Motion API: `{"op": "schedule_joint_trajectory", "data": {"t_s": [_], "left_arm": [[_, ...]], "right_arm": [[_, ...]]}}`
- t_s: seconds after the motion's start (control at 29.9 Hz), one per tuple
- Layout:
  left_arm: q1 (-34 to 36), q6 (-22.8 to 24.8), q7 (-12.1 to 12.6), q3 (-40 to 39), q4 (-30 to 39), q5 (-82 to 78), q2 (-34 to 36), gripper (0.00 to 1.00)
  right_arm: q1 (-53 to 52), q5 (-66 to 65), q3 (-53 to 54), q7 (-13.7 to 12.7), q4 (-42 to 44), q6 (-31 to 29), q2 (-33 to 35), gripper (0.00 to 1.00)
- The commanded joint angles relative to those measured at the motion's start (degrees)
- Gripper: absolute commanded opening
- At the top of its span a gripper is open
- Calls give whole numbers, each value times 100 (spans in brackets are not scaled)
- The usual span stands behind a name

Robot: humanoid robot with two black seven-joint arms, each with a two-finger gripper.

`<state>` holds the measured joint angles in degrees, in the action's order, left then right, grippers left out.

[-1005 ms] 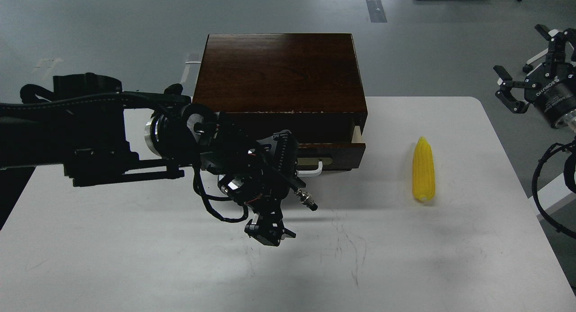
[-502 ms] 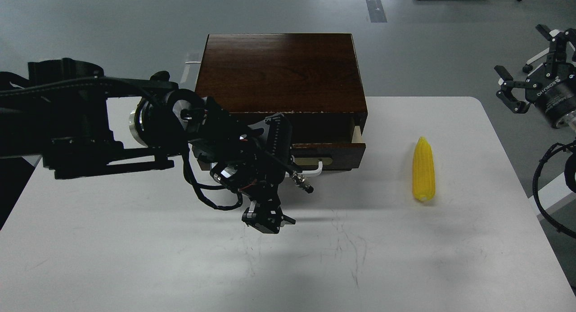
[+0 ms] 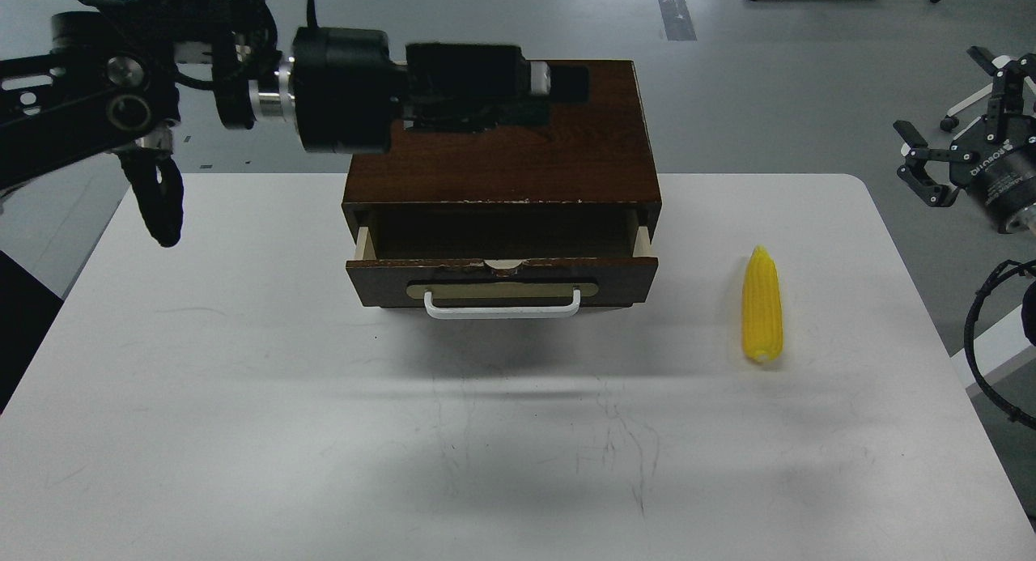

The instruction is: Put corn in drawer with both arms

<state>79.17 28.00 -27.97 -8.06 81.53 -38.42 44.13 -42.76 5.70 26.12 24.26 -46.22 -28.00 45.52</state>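
Observation:
The yellow corn [image 3: 762,306] lies on the white table [image 3: 243,383], right of the box, pointed end away from me. The drawer [image 3: 502,279] of the dark brown box [image 3: 518,152] is pulled partly out, its white handle [image 3: 502,307] facing me and its inside dark. My left arm reaches in high from the upper left. Its gripper [image 3: 558,83] is blurred and dark above the box top, and I cannot tell its fingers apart. My right gripper [image 3: 943,132] hovers beyond the table's right edge, fingers spread and empty, well away from the corn.
Grey floor lies behind and to the right of the table. A loose black cable [image 3: 158,201] hangs from the left arm above the table's back left corner. More cables [image 3: 983,342] of the right arm hang at the right edge.
My left arm has risen from in front of the drawer handle to high above the box, uncovering the drawer front. The drawer stays partly open. Corn and right gripper have barely moved.

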Motion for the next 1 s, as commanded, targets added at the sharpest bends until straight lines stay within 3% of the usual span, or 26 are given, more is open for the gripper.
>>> {"op": "schedule_joint_trajectory", "data": {"t_s": [0.0, 0.1, 0.27, 0.47, 0.64, 0.77, 0.97], "left_arm": [[-445, 0, -3, -301, -584, 1158, 87, 99], [-806, 0, -3, -345, -1129, 1695, 87, 99], [-1272, -532, -3, -354, -1867, 2625, 52, 99], [-1659, -112, -3, -363, -2580, 3990, 52, 99], [-1967, 0, -3, -407, -2616, 4044, 43, 99], [-2222, 0, -3, -635, -2546, 4000, 26, 99], [-2275, 0, -3, -715, -2511, 4000, 26, 99]], "right_arm": [[5, -52, -37, -9, -54, 0, 123, 100], [-4, -514, -63, -9, -168, 0, 308, 100], [-92, -2069, -54, -9, -501, 0, 668, 100], [-276, -3703, -80, -18, -643, 0, 871, 100], [-698, -5894, -265, -18, -678, 0, 906, 100], [-1364, -6721, -1289, -35, -705, 0, 582, 100], [-2122, -6855, -3057, -44, -310, 0, -50, 100]]}}
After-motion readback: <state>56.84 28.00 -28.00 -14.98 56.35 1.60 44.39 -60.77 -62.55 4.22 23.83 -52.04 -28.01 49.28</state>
